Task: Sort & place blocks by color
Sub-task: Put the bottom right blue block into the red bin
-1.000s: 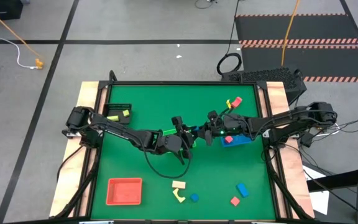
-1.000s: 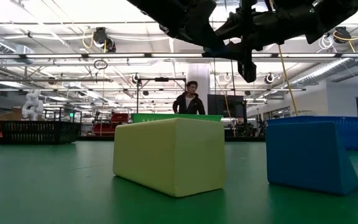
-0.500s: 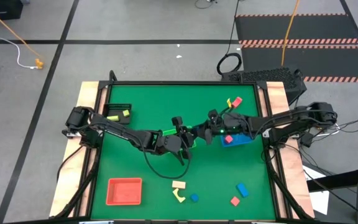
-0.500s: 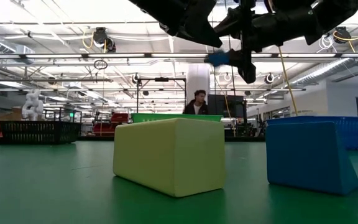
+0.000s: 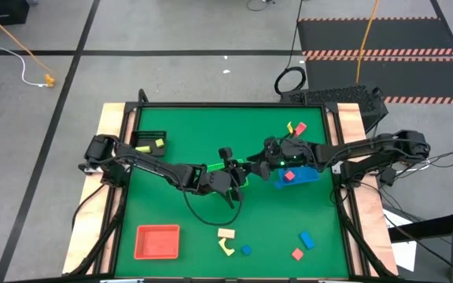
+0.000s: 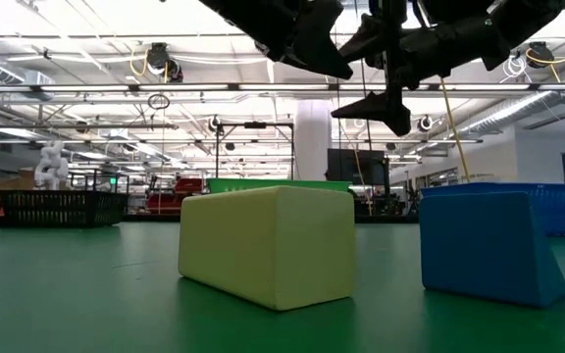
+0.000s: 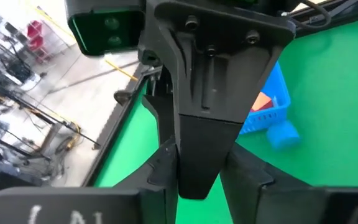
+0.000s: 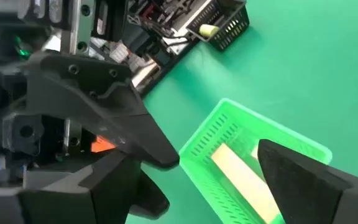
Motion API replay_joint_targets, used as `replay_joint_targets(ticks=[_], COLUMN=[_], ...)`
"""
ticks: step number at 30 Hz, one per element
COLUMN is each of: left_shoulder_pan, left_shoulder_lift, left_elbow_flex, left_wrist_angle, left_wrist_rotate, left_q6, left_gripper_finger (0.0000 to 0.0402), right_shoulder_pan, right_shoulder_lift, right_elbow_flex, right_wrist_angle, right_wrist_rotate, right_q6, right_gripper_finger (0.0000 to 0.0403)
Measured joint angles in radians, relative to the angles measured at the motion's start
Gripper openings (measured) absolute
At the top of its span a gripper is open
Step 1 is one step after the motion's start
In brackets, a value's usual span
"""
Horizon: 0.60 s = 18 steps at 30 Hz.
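Both arms meet above the table's middle. My right gripper (image 5: 272, 163) hangs open and empty just left of the blue tray (image 5: 303, 178); in its wrist view it (image 8: 219, 154) is above a green tray (image 8: 253, 168) with cream blocks in it. A small blue block (image 7: 283, 134) shows on the mat beside the blue tray (image 7: 267, 102), which holds a red block (image 5: 288, 176). My left gripper (image 5: 233, 178) hovers close by, and the right arm's finger (image 7: 204, 106) hides its front. Loose blocks (image 5: 228, 240) lie near the front edge.
A red tray (image 5: 157, 241) sits at the near left. A black tray (image 5: 149, 143) with a yellow-green block sits at the far left. Yellow and red blocks (image 5: 294, 128) lie far right, blue and red ones (image 5: 303, 244) near right. A person's workshop shows beyond the table.
My right gripper has opened. The blue block that was at its fingertips dropped away from them and no longer shows up there in the low view. The right gripper has also drawn a little toward the table's right edge.
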Motion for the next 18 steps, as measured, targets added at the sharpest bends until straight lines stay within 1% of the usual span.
replay_joint_targets(ticks=[2, 3, 8, 10, 14, 18], left_shoulder_pan=[0.000, 0.000, 0.000, 0.003, 0.019, 0.048], left_shoulder_lift=[-0.003, -0.003, -0.002, -0.005, -0.021, -0.035], left_elbow_flex=[-0.006, -0.006, -0.004, -0.005, -0.005, -0.004], left_wrist_angle=[-0.071, -0.083, -0.277, -0.377, -0.577, -0.720], left_wrist_rotate=[0.008, 0.032, 0.048, 0.053, 0.056, 0.019], left_q6=[-0.040, -0.070, -0.278, -0.355, -0.493, -0.641], left_gripper_finger=[0.0123, 0.0134, 0.0172, 0.0178, 0.0182, 0.0183], right_shoulder_pan=[0.000, 0.000, 0.008, 0.016, 0.036, 0.046], right_shoulder_lift=[-0.007, -0.006, -0.005, -0.004, -0.004, -0.003], right_elbow_flex=[-0.005, -0.010, -0.005, -0.005, -0.005, -0.005], right_wrist_angle=[-0.050, -0.063, -0.073, -0.086, -0.090, -0.099], right_wrist_rotate=[-0.007, -0.014, -0.057, -0.082, -0.083, -0.081], right_q6=[-0.030, -0.038, -0.100, -0.119, -0.151, -0.172], right_gripper_finger=[0.0303, 0.0302, 0.0301, 0.0301, 0.0301, 0.0301])
